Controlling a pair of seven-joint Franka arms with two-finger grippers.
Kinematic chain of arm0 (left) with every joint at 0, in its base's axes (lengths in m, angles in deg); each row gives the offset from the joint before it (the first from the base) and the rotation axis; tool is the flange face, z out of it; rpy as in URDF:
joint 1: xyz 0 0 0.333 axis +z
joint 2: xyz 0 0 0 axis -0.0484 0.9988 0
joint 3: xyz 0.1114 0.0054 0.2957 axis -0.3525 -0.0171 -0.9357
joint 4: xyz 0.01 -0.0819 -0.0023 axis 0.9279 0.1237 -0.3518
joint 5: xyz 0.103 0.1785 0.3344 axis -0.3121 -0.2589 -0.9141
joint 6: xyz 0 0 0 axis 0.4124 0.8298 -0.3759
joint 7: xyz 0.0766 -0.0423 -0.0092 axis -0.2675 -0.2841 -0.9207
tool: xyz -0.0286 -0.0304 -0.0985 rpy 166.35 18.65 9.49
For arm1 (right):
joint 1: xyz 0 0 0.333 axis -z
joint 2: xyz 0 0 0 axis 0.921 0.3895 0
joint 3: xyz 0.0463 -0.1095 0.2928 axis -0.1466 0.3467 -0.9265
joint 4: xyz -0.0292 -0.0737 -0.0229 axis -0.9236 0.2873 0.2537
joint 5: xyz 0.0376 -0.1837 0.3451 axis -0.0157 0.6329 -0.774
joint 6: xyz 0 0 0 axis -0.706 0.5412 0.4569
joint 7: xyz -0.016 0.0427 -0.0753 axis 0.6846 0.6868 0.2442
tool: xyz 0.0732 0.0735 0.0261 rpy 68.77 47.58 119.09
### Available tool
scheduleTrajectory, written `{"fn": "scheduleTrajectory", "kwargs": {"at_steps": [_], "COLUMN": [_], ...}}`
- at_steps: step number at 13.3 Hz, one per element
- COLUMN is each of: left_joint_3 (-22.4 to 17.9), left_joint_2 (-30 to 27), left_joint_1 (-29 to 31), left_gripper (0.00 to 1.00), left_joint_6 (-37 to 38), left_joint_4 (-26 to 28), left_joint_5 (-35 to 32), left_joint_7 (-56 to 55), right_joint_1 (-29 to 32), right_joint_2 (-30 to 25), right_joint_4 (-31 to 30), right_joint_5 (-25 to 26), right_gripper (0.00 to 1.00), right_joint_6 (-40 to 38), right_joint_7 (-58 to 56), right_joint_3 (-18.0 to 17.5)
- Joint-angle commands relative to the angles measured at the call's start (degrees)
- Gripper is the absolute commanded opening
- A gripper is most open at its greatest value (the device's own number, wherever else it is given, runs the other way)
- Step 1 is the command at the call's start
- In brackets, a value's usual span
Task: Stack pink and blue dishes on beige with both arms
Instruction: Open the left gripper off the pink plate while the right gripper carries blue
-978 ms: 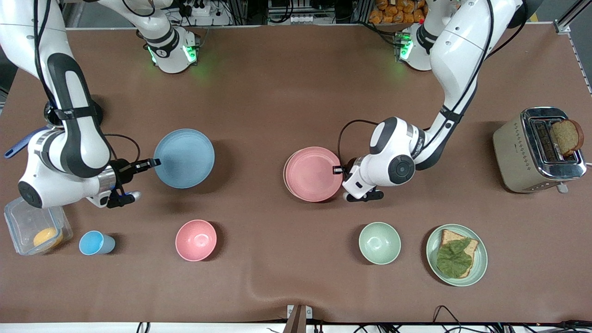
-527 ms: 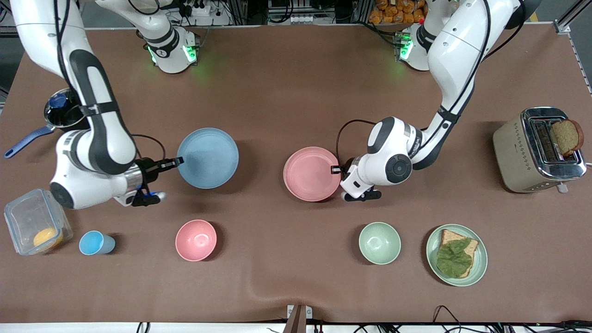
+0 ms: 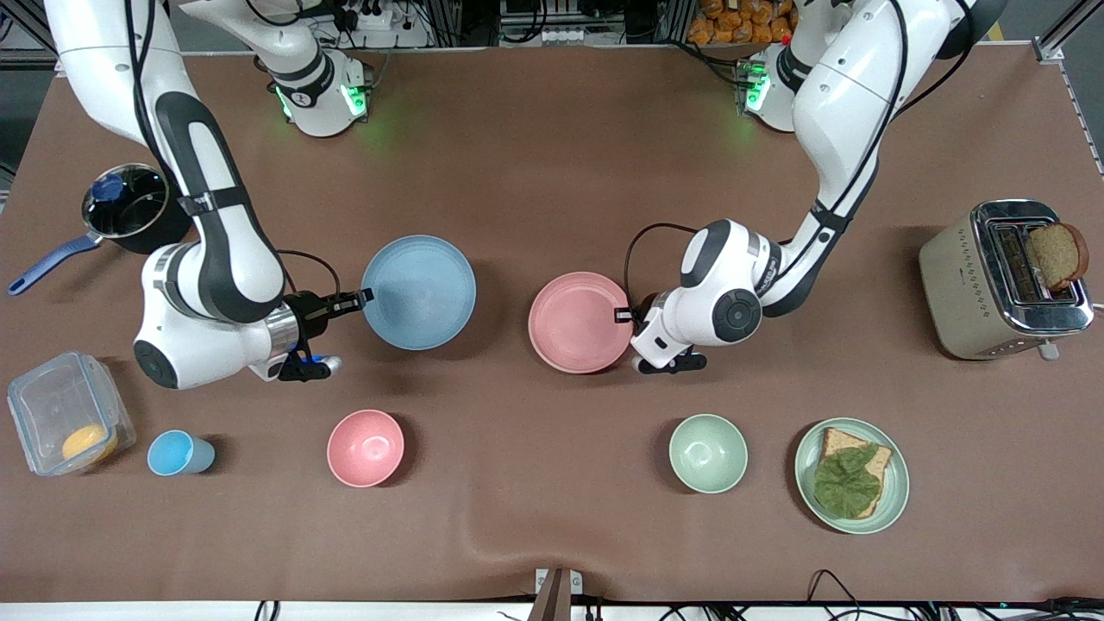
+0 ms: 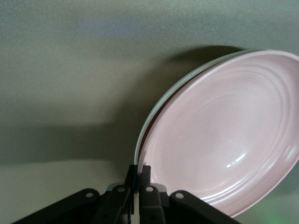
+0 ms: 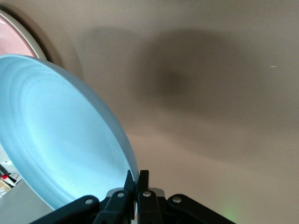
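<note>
Blue plate [image 3: 418, 292] hangs above the bare table [image 3: 552, 155], toward the right arm's end, pinched at its rim by the right gripper [image 3: 360, 298], whose fingers are closed narrow on the edge. Pink plate [image 3: 580, 323] sits near the middle, its rim clamped by the left gripper [image 3: 623, 316], fingers likewise nearly together on it.

Going across the front view from the right arm's end: a dark pot [image 3: 129, 207] with a blue handle, its contents unclear; a clear lidded box [image 3: 60, 418] holding something orange; a small blue cup [image 3: 177, 454]; a pink bowl [image 3: 366, 447]; a green bowl [image 3: 708, 453]; a green plate [image 3: 852, 475] carrying bread topped with a leaf; and a toaster [image 3: 1000, 280] with a slice of bread [image 3: 1056, 254] standing up out of one slot.

From above, both plates look flat and round, and only pink shows at the middle. The left wrist view shows a pale rim [image 4: 187, 86] peeking out just under the pink plate's edge, the beige plate. The right wrist view shows the blue plate tilted, with the pink plate's edge [image 5: 14, 35] past it.
</note>
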Motion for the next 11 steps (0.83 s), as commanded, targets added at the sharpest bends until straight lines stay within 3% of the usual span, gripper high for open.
{"fn": "scheduleTrajectory", "kwargs": {"at_steps": [1,3,5,6,7,9,11], "left_joint_3": [-0.19,-0.19,-0.19,-0.19,-0.19,-0.19,-0.80], "left_joint_2": [-0.06,-0.06,-0.06,-0.06,-0.40,-2.33,-8.28], "left_joint_1": [-0.35,-0.35,-0.35,-0.35,-0.26,0.17,1.40], "left_gripper": [0.00,0.00,0.34,0.80,1.00,1.00,1.00], "left_joint_6": [-0.73,-0.65,-0.65,-0.65,-0.65,0.05,5.21], "left_joint_4": [0.21,0.21,0.03,-0.06,-0.14,-0.84,-1.02], "left_joint_5": [1.58,1.58,1.58,1.58,1.49,1.14,0.61], "left_joint_7": [-0.51,-0.51,-0.51,-0.51,-0.42,-0.42,0.01], "right_joint_1": [-1.65,-2.44,-3.85,-4.46,-5.86,-7.53,-9.90], "right_joint_2": [2.64,3.43,3.79,3.88,3.88,4.23,5.02], "right_joint_4": [3.38,4.43,5.40,5.67,5.76,5.93,6.20], "right_joint_5": [-2.22,-2.84,-2.84,-2.93,-2.93,-3.02,-5.29], "right_gripper": [0.00,0.00,0.00,0.00,0.00,0.00,0.00], "right_joint_6": [-0.73,-0.73,-0.73,-0.64,-0.03,2.08,4.53], "right_joint_7": [1.13,3.05,5.51,7.26,9.02,11.75,14.56], "right_joint_3": [0.40,0.40,0.40,0.40,0.40,0.40,0.40]}}
